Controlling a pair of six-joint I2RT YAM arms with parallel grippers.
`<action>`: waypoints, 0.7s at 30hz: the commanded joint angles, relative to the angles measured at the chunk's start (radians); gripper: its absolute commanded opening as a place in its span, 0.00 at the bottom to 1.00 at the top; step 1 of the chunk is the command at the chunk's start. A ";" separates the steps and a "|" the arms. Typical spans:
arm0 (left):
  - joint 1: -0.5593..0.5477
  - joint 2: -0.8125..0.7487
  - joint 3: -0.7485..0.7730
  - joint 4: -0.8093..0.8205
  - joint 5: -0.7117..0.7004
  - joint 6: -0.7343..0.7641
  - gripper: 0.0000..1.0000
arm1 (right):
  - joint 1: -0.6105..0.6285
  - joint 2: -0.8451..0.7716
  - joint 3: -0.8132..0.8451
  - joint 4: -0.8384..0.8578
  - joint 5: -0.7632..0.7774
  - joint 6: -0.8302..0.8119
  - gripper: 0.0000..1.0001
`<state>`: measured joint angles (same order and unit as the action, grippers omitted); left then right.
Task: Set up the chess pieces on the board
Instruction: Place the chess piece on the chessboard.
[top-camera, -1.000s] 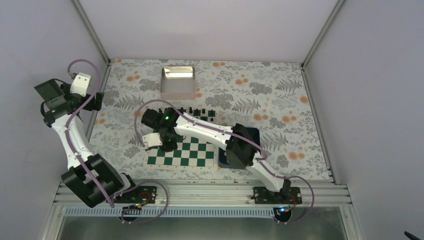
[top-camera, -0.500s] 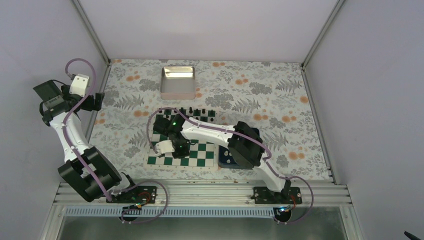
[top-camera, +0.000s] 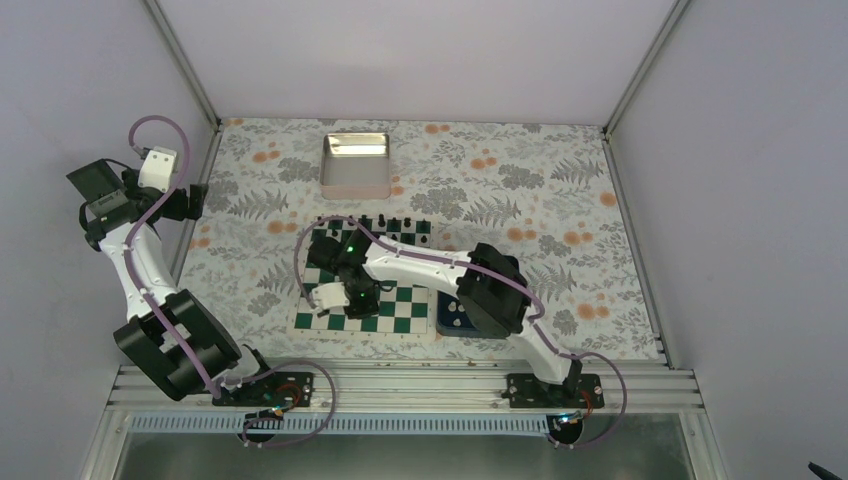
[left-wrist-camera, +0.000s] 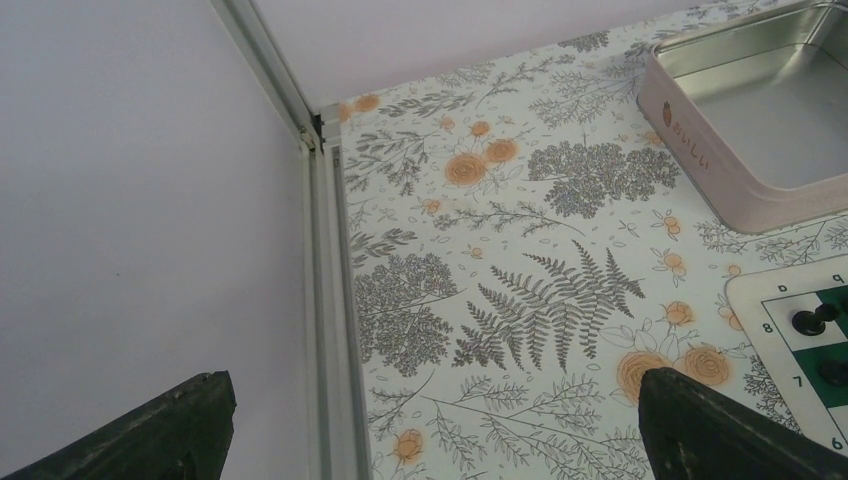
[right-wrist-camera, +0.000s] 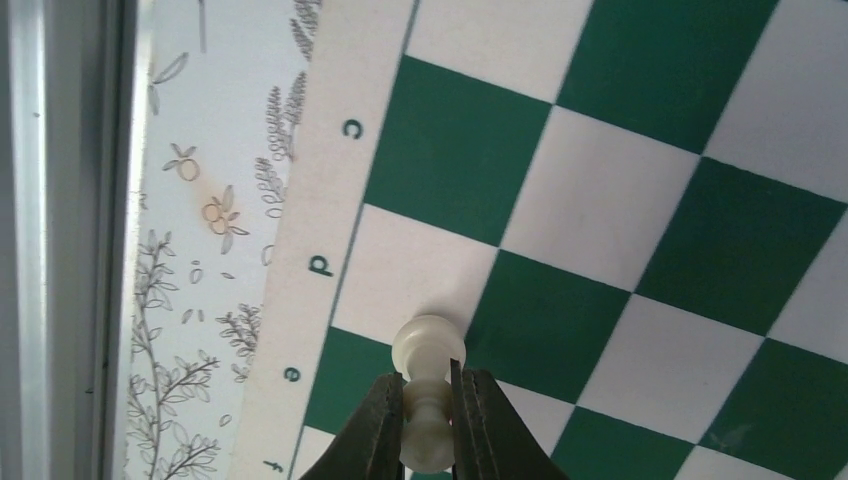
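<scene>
The green and white board (top-camera: 390, 312) lies near the table's front edge, left of the middle, also in the right wrist view (right-wrist-camera: 640, 200). My right gripper (right-wrist-camera: 430, 400) is shut on a cream chess piece (right-wrist-camera: 428, 355) and holds it over the board's near rows by the letters d and e. From above the right gripper (top-camera: 352, 296) is over the board's left half. My left gripper (left-wrist-camera: 430, 430) is open and empty, raised at the far left over the floral table. A corner of the board (left-wrist-camera: 790, 330) with small black pieces (left-wrist-camera: 812, 320) shows there.
A shiny metal tin (top-camera: 355, 165) stands behind the board, also in the left wrist view (left-wrist-camera: 770, 110). Black pieces (top-camera: 395, 223) line the board's far row. A dark blue tray (top-camera: 452, 318) sits right of the board under the right arm. Frame rails edge the table.
My right gripper moved right and nearer, from the board's left edge to over its left half. The left arm shifted slightly.
</scene>
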<state>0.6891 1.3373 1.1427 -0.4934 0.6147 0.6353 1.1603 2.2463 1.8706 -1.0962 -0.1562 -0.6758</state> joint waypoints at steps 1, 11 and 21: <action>0.008 0.002 0.022 0.018 0.033 -0.012 1.00 | 0.035 -0.055 -0.026 -0.009 -0.032 0.015 0.04; 0.009 0.005 0.029 0.012 0.037 -0.011 1.00 | 0.054 -0.079 -0.045 0.048 -0.023 0.044 0.04; 0.009 0.005 0.027 0.012 0.034 -0.008 1.00 | 0.053 -0.078 -0.056 0.087 0.002 0.046 0.04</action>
<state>0.6891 1.3373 1.1427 -0.4942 0.6189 0.6350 1.2045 2.1853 1.7985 -1.0325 -0.1574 -0.6453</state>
